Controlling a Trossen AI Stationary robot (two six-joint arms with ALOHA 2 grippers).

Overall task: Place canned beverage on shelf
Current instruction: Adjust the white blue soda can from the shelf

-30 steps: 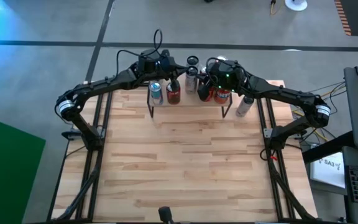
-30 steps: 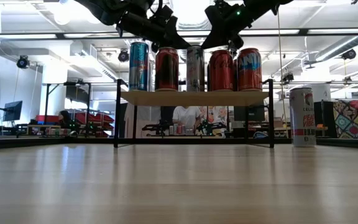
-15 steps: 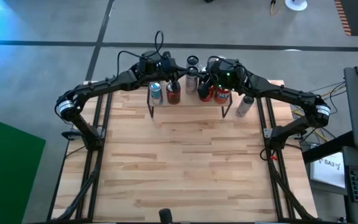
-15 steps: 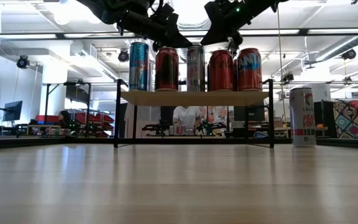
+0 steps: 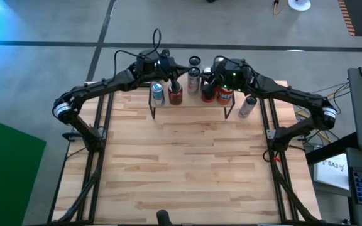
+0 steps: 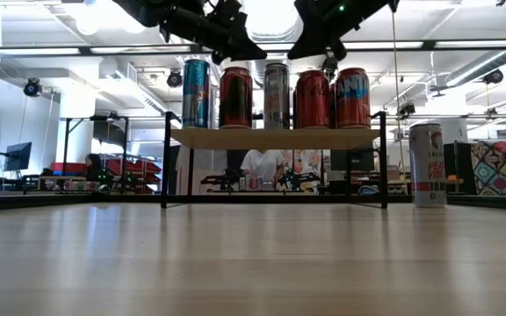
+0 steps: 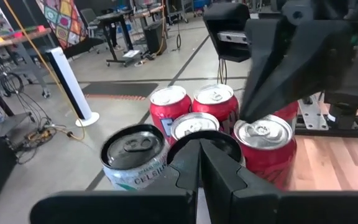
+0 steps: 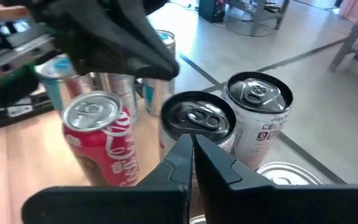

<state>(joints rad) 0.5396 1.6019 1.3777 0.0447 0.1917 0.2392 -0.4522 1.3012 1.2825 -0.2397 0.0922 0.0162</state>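
With both arms risen slightly off the cans lining the shelf, my left gripper and right gripper hover closed, empty; one can remains on the counter.

Both grippers closed, raised

Bright overhead strip lights fill the room, and in the low view they flare white behind the arms, which read as near silhouettes. The wooden surface close to that camera goes soft and hazy — sharper farther back by the cans. From above, light is even with faint shadows, and a blue glow tints one floor corner. Both wrist views are slightly blurred — can tops catch small glints.
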